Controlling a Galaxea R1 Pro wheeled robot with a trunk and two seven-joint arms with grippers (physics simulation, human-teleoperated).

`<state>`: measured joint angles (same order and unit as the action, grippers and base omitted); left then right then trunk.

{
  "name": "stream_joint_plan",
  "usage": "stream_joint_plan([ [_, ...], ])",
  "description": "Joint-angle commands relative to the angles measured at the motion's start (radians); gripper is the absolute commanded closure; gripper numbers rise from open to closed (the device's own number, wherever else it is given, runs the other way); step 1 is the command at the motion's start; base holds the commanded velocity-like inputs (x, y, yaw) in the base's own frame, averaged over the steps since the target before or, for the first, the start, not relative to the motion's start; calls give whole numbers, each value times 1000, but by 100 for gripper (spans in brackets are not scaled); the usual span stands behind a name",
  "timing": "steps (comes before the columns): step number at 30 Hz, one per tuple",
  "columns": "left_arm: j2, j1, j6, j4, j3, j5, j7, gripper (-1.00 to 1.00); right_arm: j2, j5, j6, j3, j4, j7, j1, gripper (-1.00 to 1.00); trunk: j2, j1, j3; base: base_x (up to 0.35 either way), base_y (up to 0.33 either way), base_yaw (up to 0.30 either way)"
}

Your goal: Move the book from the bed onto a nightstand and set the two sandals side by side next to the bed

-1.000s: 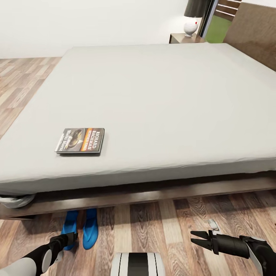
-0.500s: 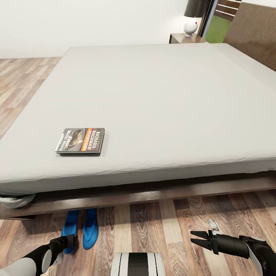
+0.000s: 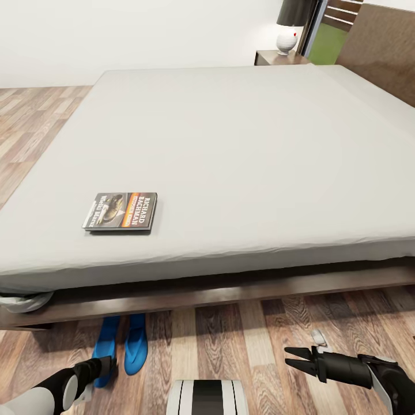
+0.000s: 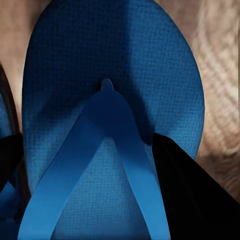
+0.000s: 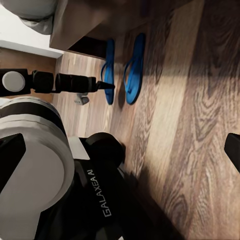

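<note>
L gripper (image 3: 109,364): low over the outer of the two sandals (image 3: 105,347), w/ dark fingers (image 4: 192,192) flanking its sole; grip on it cannot be confirmed. Inner sandal (image 3: 136,344) lies just beside it, parallel, both at the bed (image 3: 230,144) frame edge on the floor (image 3: 230,340). R gripper (image 3: 295,358): jaws apart, holding nothing, above floor near bed. Book (image 3: 121,211) lies flat on bed, near its front edge. Nightstand (image 3: 279,57) stands at bed's far corner.

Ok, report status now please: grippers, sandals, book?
Left gripper at the outer sandal, grip unclear. Right gripper open, empty. Sandals paired by bed. Book on mattress.
</note>
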<state>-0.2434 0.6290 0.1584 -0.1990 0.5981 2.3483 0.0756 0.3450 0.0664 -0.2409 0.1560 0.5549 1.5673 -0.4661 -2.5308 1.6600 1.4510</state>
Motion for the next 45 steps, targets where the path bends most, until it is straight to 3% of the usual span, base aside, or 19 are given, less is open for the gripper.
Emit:
stream_joint_plan([
  [1, -1, 0, 16, -3, -1, 8, 4, 100, -1, 1, -11, 1, 0, 3, 0, -100, 0, 0, 1, 0, 0, 0],
  [9, -1, 4, 79, -4, -4, 8, 4, 100, -3, 1, -11, 1, 0, 3, 0, -100, 0, 0, 1, 0, 0, 0],
  [30, -4, 10, 131, -5, -6, 8, 1, 100, -3, 1, -11, 1, 2, 3, 0, -100, 0, 0, 1, 0, 0, 0],
  [45, -6, 45, 161, -2, -8, 8, -3, 100, -3, 1, -11, 1, 0, 3, 0, -100, 0, 0, 1, 0, 0, 0],
])
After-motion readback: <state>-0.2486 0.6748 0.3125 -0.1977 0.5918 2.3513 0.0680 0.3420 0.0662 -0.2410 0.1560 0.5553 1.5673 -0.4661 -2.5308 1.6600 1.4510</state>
